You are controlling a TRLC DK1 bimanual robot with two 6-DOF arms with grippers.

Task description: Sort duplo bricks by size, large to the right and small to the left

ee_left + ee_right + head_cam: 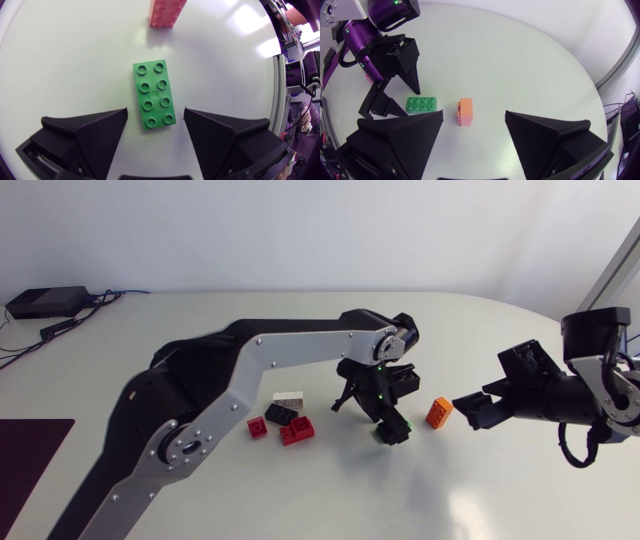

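Note:
A green two-by-four brick lies flat on the white table, studs up, between the fingers of my left gripper. The gripper is open, with a gap to the brick on each side. In the head view my left arm reaches past the middle, and its gripper hangs over the green brick. An orange brick lies just to the right of it. My right gripper is beside the orange brick, open and holding nothing. Small red, black and white bricks sit left of centre.
A second red brick lies with the small ones. A black box with cables rests at the table's far left. A dark mat covers the left front corner. The table's curved edge runs beyond the orange brick.

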